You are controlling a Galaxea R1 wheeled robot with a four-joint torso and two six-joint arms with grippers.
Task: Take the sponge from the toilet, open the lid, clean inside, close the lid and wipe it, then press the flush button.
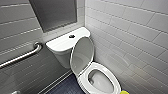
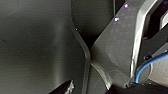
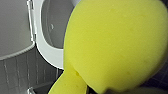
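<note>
The right claw (image 3: pixel 97 91) is pressed onto the sponge (image 3: pixel 112 45), which bulges bright yellow right before the wrist camera, its narrow waist nearest the claw. The left claw (image 2: pixel 65 88) is spread wide; around it lie dark robot panels and a blue cable (image 2: pixel 146 66).

In the head view the sponge (image 1: pixel 124 92) sits at about 5 o'clock from the bowl (image 1: pixel 101 81), just off the front of the seat ring (image 1: pixel 83 81). Whether it touches the ring cannot be told. The lid (image 1: pixel 82 55) of the toilet (image 1: pixel 62 58) stands raised at 11 o'clock from the bowl, leaning back against the tank (image 1: pixel 61 45). The flush button (image 1: pixel 72 36) shows dark in the middle of the tank top, at 12 o'clock from the lid.

A steel grab bar (image 1: pixel 22 57) runs along the wall at 9 o'clock from the tank. A dark panel (image 1: pixel 53 13) hangs at 12 o'clock above it. White tiles (image 1: pixel 130 37) cover the wall at 3 o'clock, and dark floor (image 1: pixel 66 87) lies at 8 o'clock from the bowl.
</note>
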